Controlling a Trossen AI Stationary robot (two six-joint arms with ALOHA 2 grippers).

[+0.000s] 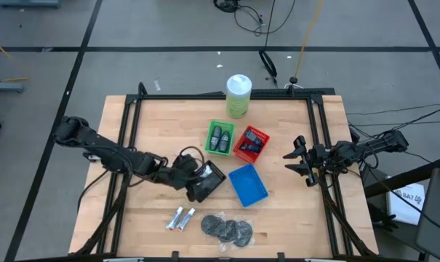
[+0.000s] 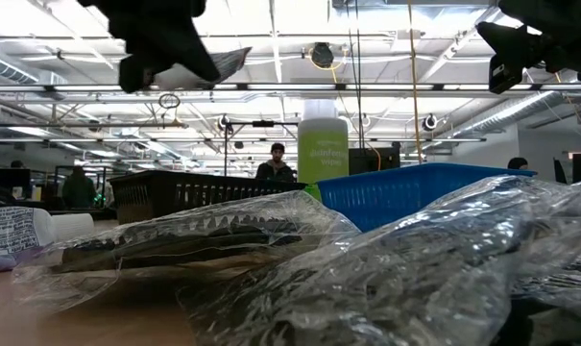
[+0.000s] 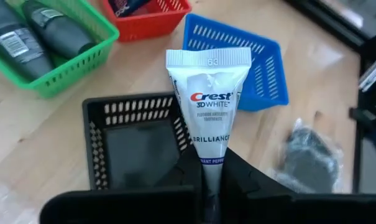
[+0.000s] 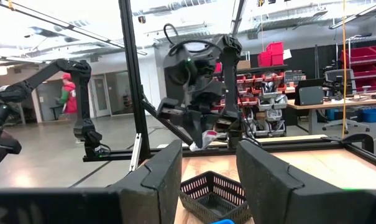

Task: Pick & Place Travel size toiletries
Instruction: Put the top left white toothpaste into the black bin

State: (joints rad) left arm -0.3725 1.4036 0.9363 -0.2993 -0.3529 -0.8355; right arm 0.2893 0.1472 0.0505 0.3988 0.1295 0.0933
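My left gripper [image 1: 196, 175] is shut on a white toothpaste tube [image 3: 209, 106] above the black tray [image 3: 135, 146]. It shows high up in the low view [image 2: 165, 43]. Two more white tubes [image 1: 181, 218] lie on the table near the front edge. Several grey discs in clear bags [image 1: 227, 229] lie beside them. Two dark grey bottles lie in the green tray [image 1: 220, 138]. Navy packs lie in the red tray [image 1: 251, 143]. My right gripper [image 1: 300, 161] is open and empty at the table's right side, as the right wrist view shows [image 4: 206, 168]. My left gripper pinches the tube's narrow cap end [image 3: 210, 163] between its two fingers. The flat crimped end [image 3: 207, 58] points away from the gripper. The tube is lifted clear, above the black tray, and sticks out slanting from the fingers [image 2: 213, 67].
A blue tray [image 1: 247, 184] stands right of the black tray. A tall pale-green canister with a white lid [image 1: 238, 94] stands at the far edge. A black frame [image 1: 321, 145] runs round the table. People stand in the room behind.
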